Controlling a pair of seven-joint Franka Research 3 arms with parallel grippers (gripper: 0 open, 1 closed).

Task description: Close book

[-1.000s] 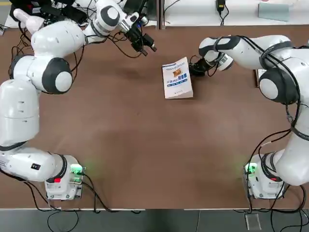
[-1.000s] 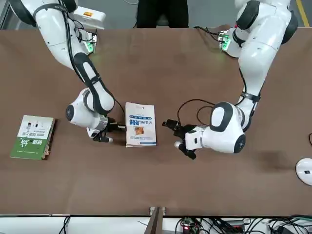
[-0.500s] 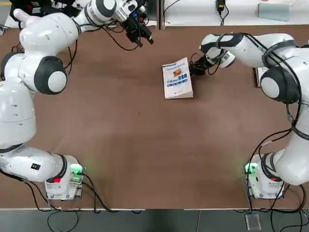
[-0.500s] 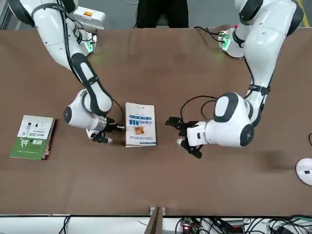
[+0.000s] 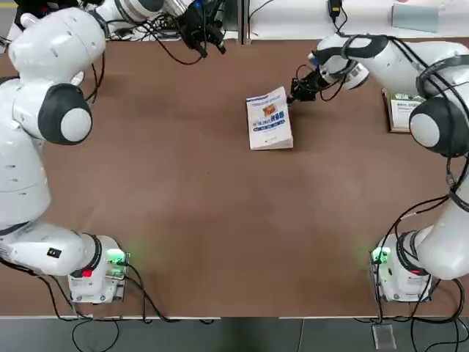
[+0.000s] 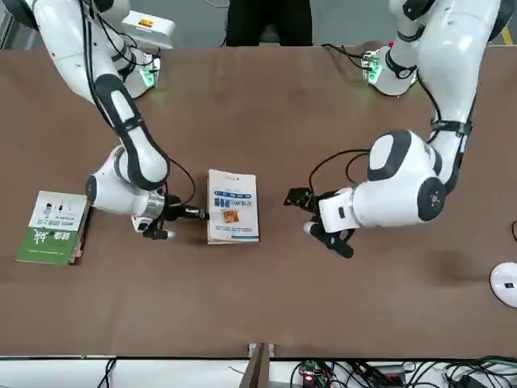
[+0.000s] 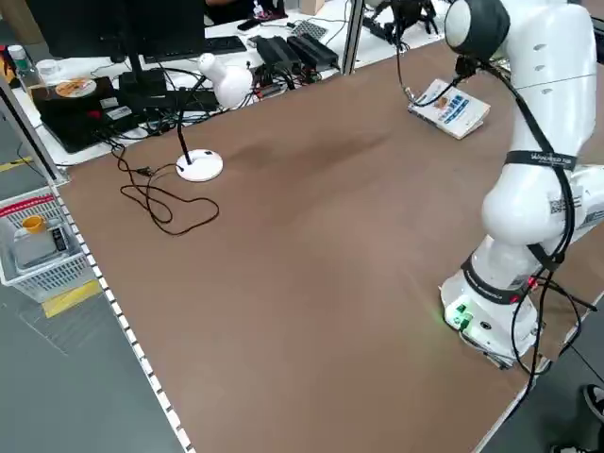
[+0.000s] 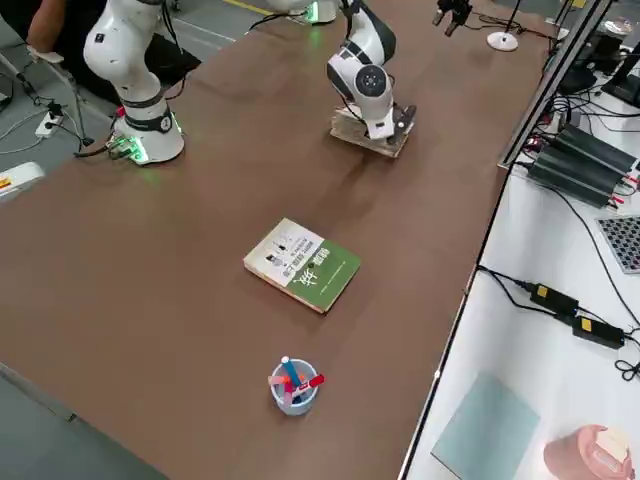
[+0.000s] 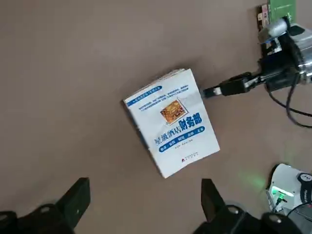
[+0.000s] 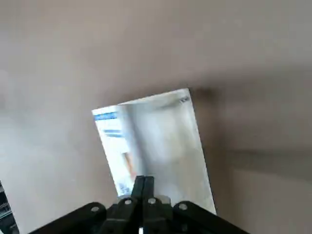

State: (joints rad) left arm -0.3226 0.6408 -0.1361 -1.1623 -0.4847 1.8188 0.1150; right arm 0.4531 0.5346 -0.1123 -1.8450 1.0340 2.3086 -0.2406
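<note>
Book (image 6: 233,208) closed on desk (image 6: 266,299), just beside right pincer (image 6: 205,215), its fingers together; left pincer (image 9: 146,200) wide, empty, well apart from book.

You've got bare worktop (image 5: 212,213) between the two arm bases, wide open for either arm! Left of the white paperback (image 5: 269,123), a clear lane runs to the left gripper (image 5: 212,37); right side's blocked, the right gripper (image 5: 300,92), jaws shut, sits just beside it, green-and-white book (image 6: 55,228) beyond.

White book (image 6: 233,206) closed beside right jaws
</note>
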